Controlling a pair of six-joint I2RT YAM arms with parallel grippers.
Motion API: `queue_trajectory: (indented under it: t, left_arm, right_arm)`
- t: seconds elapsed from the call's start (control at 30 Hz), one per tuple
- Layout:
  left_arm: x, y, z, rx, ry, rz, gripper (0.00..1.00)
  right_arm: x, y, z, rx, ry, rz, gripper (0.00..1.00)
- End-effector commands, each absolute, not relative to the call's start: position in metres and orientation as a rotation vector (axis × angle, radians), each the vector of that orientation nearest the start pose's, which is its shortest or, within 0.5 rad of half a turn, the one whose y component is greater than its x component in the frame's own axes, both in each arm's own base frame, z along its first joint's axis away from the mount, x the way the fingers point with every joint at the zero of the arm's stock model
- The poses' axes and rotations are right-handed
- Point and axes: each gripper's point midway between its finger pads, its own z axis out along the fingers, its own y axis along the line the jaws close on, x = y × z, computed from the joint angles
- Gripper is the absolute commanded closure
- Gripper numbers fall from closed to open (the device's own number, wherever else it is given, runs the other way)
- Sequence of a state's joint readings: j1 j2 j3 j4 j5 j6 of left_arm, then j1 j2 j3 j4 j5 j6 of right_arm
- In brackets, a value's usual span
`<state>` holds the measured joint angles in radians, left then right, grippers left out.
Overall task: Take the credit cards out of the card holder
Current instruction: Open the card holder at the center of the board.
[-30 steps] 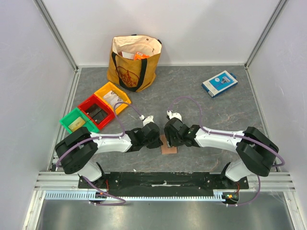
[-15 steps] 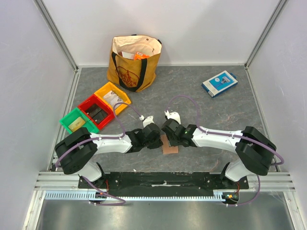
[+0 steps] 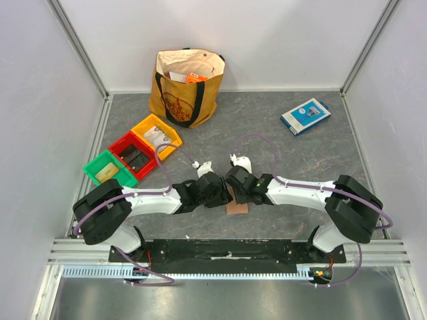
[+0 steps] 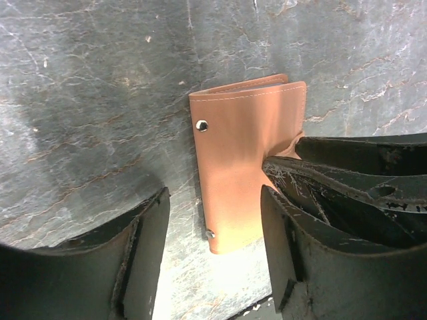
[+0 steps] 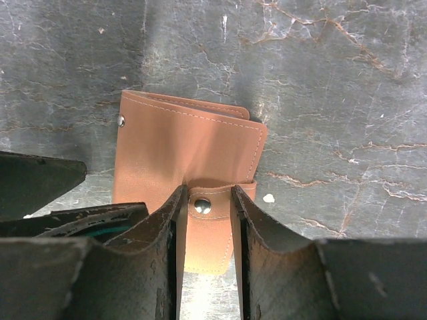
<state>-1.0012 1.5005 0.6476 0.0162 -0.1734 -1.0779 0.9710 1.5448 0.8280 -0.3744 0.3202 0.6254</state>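
Two grippers meet over one card holder [image 5: 180,147]: the left gripper [image 4: 212,200] stands spread, one finger on bare table, the other over the wallet's right part. The right gripper [image 5: 207,197] has its fingers drawn in against both edges of the single snap tab [image 5: 203,250], though a true pinch cannot be told from here. The folded pinkish-tan wallet lies flat at the near centre of the grey table [image 3: 267,133]. Left of it sit three bins, green [image 3: 107,168], red [image 3: 135,155] and yellow [image 3: 157,133]. One tote bag [image 3: 187,87] stands at the far wall, and one blue-and-white box [image 3: 305,116] lies far right.
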Motion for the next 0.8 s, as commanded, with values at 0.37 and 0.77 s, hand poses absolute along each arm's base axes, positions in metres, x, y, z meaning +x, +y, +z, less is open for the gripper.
queue_trajectory:
  t: [0.37, 0.77]
  left_arm:
    - [0.189, -0.322, 0.009, -0.168, 2.589, -0.709, 0.59]
    - [0.190, -0.297, -0.006, -0.233, 2.617, -0.526, 0.98]
  right_arm:
    - [0.189, 0.223, -0.007, -0.325, 2.663, 0.138, 0.81]
    - [0.199, 0.231, 0.019, -0.277, 2.598, 0.350, 0.96]
